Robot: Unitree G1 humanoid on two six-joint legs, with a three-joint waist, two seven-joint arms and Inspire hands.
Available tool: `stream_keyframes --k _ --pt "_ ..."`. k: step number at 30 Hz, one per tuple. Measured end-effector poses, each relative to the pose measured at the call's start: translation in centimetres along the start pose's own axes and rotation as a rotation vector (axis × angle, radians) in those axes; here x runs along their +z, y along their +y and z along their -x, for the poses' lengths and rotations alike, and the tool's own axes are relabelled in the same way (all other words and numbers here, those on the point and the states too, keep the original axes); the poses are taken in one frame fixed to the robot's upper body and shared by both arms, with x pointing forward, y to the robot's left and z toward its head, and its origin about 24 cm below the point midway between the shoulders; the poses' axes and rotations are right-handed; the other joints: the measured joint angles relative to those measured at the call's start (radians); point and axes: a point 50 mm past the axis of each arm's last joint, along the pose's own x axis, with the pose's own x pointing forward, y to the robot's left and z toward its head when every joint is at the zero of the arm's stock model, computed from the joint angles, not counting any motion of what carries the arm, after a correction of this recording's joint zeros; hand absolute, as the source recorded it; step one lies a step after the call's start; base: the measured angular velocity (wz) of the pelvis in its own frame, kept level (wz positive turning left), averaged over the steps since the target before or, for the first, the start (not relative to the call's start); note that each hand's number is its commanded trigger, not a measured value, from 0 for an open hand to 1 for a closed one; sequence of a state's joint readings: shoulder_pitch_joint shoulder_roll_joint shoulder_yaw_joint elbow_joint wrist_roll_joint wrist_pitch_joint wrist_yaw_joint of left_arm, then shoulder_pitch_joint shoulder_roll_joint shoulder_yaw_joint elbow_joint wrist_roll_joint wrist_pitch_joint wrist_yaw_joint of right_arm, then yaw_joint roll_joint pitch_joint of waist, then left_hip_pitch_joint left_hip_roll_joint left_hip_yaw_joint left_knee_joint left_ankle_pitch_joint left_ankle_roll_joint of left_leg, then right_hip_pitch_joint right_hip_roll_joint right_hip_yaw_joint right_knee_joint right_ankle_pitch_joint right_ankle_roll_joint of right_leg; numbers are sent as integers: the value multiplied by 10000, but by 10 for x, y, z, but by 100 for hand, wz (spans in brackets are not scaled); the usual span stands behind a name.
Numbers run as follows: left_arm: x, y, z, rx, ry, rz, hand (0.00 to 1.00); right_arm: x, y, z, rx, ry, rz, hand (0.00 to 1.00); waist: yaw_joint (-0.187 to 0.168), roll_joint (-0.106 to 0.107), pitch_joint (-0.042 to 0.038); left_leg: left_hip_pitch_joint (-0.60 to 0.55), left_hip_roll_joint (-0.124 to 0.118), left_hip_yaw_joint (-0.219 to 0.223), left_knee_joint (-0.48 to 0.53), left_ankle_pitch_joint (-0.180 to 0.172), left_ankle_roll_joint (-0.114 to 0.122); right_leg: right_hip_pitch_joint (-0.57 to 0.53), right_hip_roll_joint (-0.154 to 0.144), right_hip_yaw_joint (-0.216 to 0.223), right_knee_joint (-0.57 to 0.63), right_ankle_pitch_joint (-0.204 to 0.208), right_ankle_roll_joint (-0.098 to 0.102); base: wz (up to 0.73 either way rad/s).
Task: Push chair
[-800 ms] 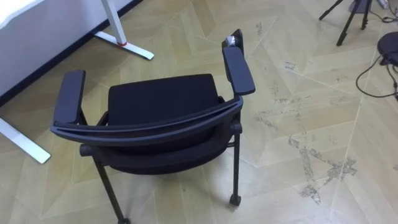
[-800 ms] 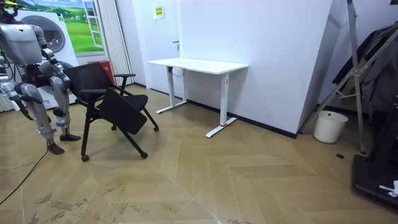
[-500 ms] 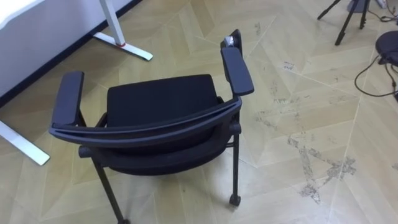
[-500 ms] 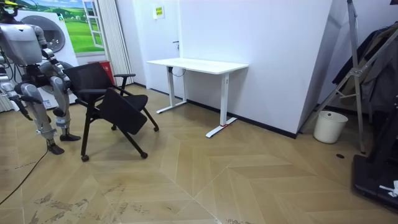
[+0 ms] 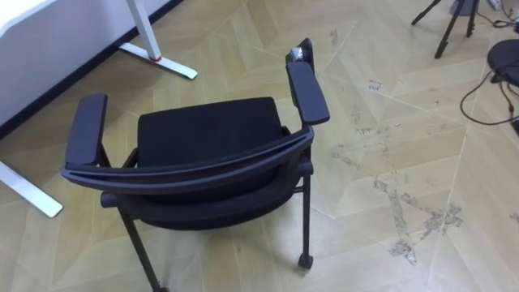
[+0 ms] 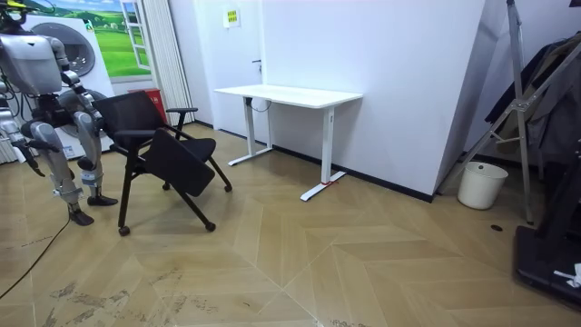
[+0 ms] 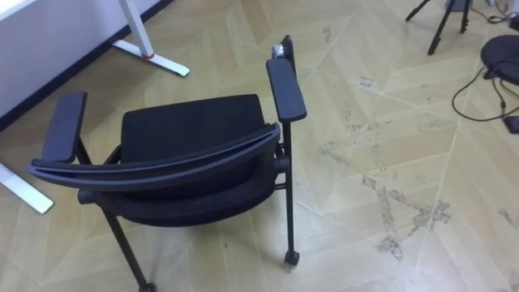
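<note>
Obs.: black mesh-backed chair with padded armrests and thin black metal legs [image 5: 207, 134] stands on the pale herringbone wood floor [image 5: 243, 32], directly below the head camera. Its curved backrest is nearest the robot and its seat faces away toward the white desk with white metal legs [image 6: 289, 94]. One rear castor [image 5: 306, 261] is on the floor; grey scuff marks [image 5: 397, 203] lie to the chair's right. The desk's floor foot with a small red mark [image 5: 158, 58] is beyond the seat and apart from it. In the room view the robot stands upright at the room view's left, just behind the chair back, with the chair between it and the desk and well apart from the desk. Right hand [image 6: 36, 164] hangs low at the robot's side. Left hand [image 6: 87, 166] is low near the chair's rear legs. For both I cannot tell whether the fingers are apart or curled (too small there to read). White plastic bucket [image 6: 481, 184] stands by the far wall.
</note>
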State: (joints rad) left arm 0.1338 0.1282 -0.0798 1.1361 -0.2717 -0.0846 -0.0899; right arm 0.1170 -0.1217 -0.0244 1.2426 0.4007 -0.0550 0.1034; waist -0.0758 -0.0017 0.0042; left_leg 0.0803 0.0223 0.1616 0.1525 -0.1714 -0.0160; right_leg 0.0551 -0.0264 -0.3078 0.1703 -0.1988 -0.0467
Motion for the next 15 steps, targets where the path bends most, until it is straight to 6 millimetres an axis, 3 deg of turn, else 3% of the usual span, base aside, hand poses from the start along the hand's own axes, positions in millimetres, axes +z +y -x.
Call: stream_keyframes --k 15 --pt "-12 9 4 845 314 927 0 -2 -4 0 -614 102 -54 0 16 -73 16 45 0 -134 43 -15 4 125 -6 -119 -28 0 0 2"
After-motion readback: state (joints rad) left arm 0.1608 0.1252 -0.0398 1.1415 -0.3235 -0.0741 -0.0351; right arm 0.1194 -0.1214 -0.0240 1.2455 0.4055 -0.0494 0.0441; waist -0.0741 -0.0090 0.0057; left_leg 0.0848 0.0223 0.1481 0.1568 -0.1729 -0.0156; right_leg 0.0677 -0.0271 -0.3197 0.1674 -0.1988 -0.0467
